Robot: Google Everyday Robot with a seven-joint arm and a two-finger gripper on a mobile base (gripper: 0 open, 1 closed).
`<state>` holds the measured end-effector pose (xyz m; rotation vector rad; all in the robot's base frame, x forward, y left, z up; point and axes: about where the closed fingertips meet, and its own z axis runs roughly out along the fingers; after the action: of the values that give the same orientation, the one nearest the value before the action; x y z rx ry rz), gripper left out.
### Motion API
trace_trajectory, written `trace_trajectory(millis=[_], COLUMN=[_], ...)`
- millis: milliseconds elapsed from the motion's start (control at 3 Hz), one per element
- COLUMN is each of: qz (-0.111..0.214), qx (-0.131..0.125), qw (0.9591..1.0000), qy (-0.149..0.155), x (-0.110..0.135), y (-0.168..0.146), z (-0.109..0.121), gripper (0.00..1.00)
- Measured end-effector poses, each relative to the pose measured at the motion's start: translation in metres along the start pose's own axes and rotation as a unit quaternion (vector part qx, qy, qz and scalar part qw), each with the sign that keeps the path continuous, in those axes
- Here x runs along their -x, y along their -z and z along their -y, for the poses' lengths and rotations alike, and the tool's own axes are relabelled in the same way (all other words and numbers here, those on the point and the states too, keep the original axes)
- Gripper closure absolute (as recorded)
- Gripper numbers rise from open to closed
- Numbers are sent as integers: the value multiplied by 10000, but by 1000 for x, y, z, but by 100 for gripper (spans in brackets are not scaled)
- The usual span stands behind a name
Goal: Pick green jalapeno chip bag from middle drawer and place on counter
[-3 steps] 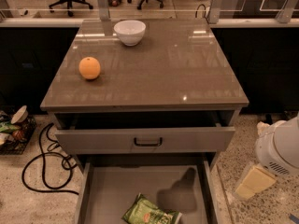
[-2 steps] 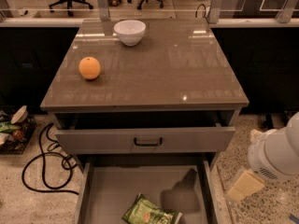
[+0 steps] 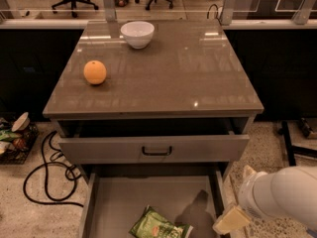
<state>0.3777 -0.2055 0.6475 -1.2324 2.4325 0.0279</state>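
The green jalapeno chip bag (image 3: 159, 226) lies on the floor of the open middle drawer (image 3: 124, 202), near its front edge, partly cut off by the bottom of the view. My gripper (image 3: 231, 220) hangs at the end of the white arm (image 3: 282, 195) at the lower right, over the drawer's right wall, to the right of the bag and apart from it. Its shadow falls on the drawer floor beside the bag. The glossy grey-brown counter (image 3: 168, 78) lies above the drawers.
An orange (image 3: 94, 72) and a white bowl (image 3: 137, 33) sit on the counter's left and back. The drawer with the black handle (image 3: 156, 150) juts out a little above the middle drawer. Black cables (image 3: 44, 177) and a basket of snacks (image 3: 12, 139) lie on the floor at left.
The arm and gripper have moved down and slightly left, from beside the cabinet to over the middle drawer's right wall. The bag has not moved.
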Motion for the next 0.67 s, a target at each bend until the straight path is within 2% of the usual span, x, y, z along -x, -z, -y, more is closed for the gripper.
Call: trace_trajectory(millis=[333,667], qz=[266,572], qx=[220,621], qw=[9994,9964], qy=[-85,-51], x=[-3,6], y=[-35,-69], z=[-30,-65], gripper=[0,0])
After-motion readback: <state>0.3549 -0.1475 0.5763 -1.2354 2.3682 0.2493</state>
